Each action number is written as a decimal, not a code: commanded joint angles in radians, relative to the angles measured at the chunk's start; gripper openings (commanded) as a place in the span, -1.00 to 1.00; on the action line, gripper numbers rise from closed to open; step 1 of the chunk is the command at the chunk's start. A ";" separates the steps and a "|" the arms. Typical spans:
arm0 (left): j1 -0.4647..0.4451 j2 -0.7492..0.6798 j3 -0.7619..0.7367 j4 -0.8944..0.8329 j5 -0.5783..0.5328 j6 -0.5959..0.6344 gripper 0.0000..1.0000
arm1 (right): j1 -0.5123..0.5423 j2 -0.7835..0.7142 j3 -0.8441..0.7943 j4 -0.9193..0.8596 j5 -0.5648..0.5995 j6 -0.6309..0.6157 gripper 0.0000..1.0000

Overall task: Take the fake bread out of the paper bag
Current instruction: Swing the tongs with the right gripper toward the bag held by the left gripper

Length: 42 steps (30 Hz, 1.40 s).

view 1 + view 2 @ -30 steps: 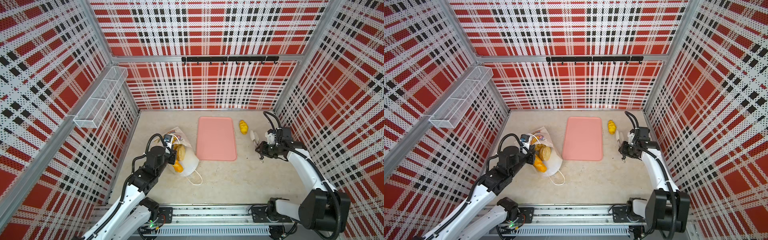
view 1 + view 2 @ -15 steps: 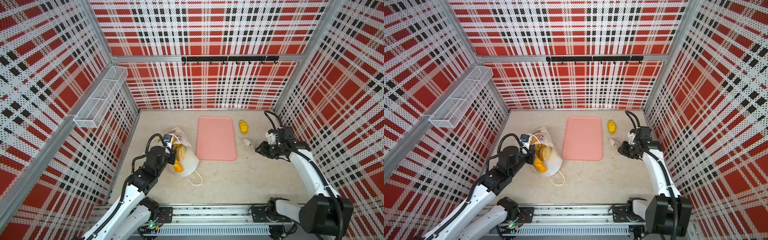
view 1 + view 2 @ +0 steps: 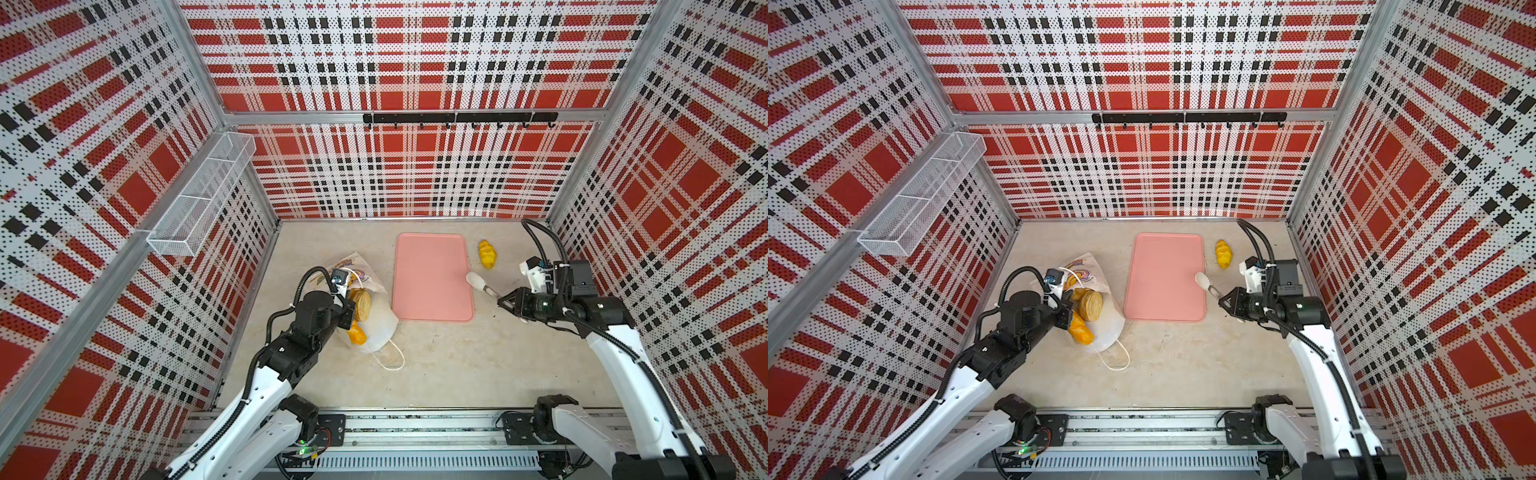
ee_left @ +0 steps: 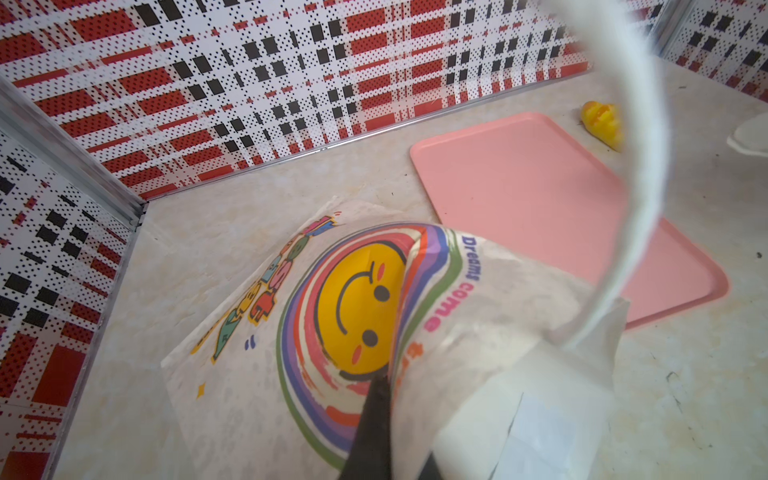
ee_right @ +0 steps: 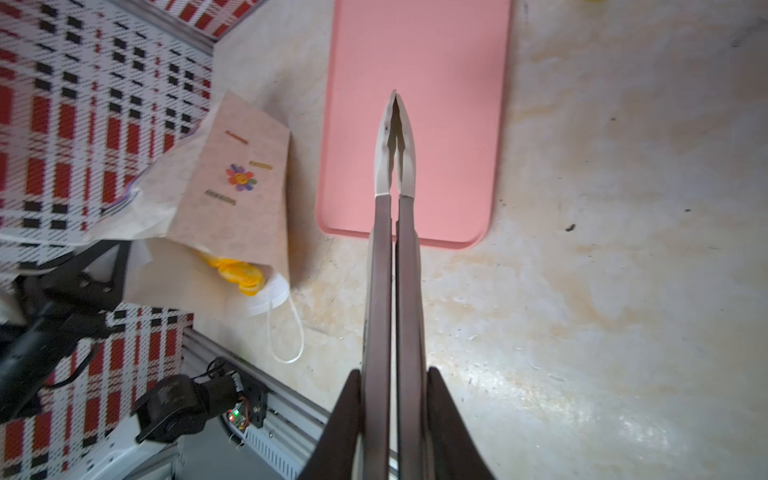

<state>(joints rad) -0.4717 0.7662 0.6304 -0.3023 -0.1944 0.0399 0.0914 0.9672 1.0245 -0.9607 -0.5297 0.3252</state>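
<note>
1. At the left, the left jaws are shut tight on the upper rim of the tall white paper bag with cord handles and a rainbow print (image 3: 380,320). The wrist view shows a dark finger (image 4: 374,415) pressed against the paper. The bag lies on its side on the beige surface (image 3: 457,361), its mouth held agape towards the robot's base.
2. In that mouth I can see at least two toy breads not yet taken out: a round ridged brown bun (image 3: 360,304) and a yellow-orange loaf (image 3: 356,333) just below it. Anything deeper in the bag is hidden.
3. Next comes the flat pink rectangular tray (image 3: 432,278), just beside the bag, with nothing lying on it.
4. A pair of grey-handled tongs with white tips (image 3: 478,282) reaches over the tray's right edge. The tips are pressed together and carry nothing.
5. One small golden-yellow ridged bread (image 3: 487,254) lies on the surface just beyond the tray's far right corner, out of the bag.
6. At the right, the right jaws are clamped on the tongs' handles, squeezing them nearly closed.
7. My reading: one piece is out, and most of the job remains. The tongs are well apart from the bag's mouth.
</note>
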 commanded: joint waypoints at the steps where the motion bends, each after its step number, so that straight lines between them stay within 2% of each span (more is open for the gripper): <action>1: -0.007 0.006 0.041 0.013 0.018 0.028 -1.00 | 0.110 -0.087 -0.016 0.061 -0.058 0.108 -1.00; 8: -0.008 0.033 0.052 0.011 0.020 0.017 -1.00 | 0.512 -0.157 -0.085 0.258 0.099 0.357 -1.00; 11: -0.008 0.037 0.060 0.004 0.021 -0.004 -1.00 | 0.672 -0.129 -0.111 0.354 0.171 0.422 -1.00; 14: -0.008 0.038 0.058 0.005 0.018 -0.027 -1.00 | 0.809 -0.045 -0.138 0.438 0.251 0.436 -0.95; 20: -0.009 0.027 0.037 0.015 0.017 -0.064 -1.00 | 0.867 0.159 -0.145 0.679 0.251 0.455 -0.91; 24: -0.009 0.004 0.018 0.027 0.012 -0.075 -1.00 | 0.919 0.248 -0.093 0.713 0.430 0.467 -0.82; 28: -0.010 -0.012 -0.005 0.042 0.012 -0.087 -1.00 | 0.958 0.327 -0.046 0.741 0.520 0.488 -0.80; 30: -0.010 -0.018 -0.012 0.043 0.016 -0.087 -1.00 | 0.965 0.361 -0.026 0.763 0.522 0.502 -0.69; 33: -0.010 -0.028 -0.025 0.053 0.019 -0.086 -1.00 | 0.980 0.401 0.018 0.745 0.546 0.508 -0.52; 42: -0.010 -0.031 -0.046 0.092 0.045 -0.109 -1.00 | 1.014 0.528 0.188 0.609 0.609 0.496 -0.30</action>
<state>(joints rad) -0.4744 0.7460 0.5896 -0.2596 -0.1642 -0.0391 1.0912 1.4712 1.1450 -0.3382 0.0303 0.8227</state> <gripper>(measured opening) 0.054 0.343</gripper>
